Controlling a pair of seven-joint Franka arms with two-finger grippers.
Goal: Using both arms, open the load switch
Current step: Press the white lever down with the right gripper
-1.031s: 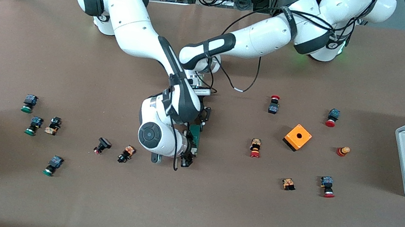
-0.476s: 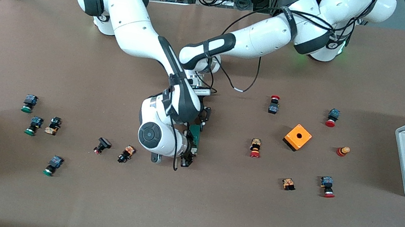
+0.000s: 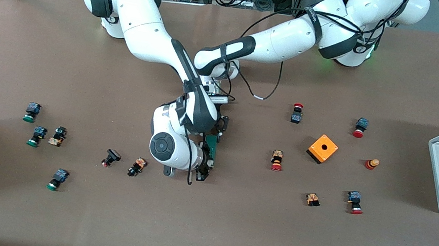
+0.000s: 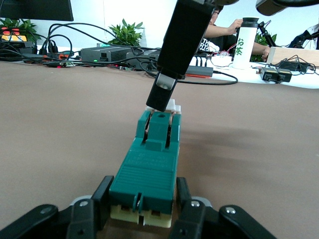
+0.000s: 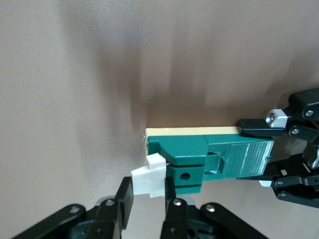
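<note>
load switch [image 3: 210, 148]: held up off the table mid-way between the two arms' ends, mostly hidden under the right arm's wrist in the front view
left gripper [image 4: 142, 211]: clamped on the switch's cream-based end, one finger on each side; both wrist views show this grip clearly
right gripper [image 5: 148, 199]: at the other end, fingers [image 5: 124, 201] closed on the white end piece [image 5: 148, 180]; the right wrist view shows that
left wrist view extra: a right gripper finger [image 4: 167, 89] comes down onto the white piece
front view extra: orange box [image 3: 323, 148] and scattered push-buttons, well apart from the switch
hedge: contact on the second right finger looks snug, can't confirm
</note>
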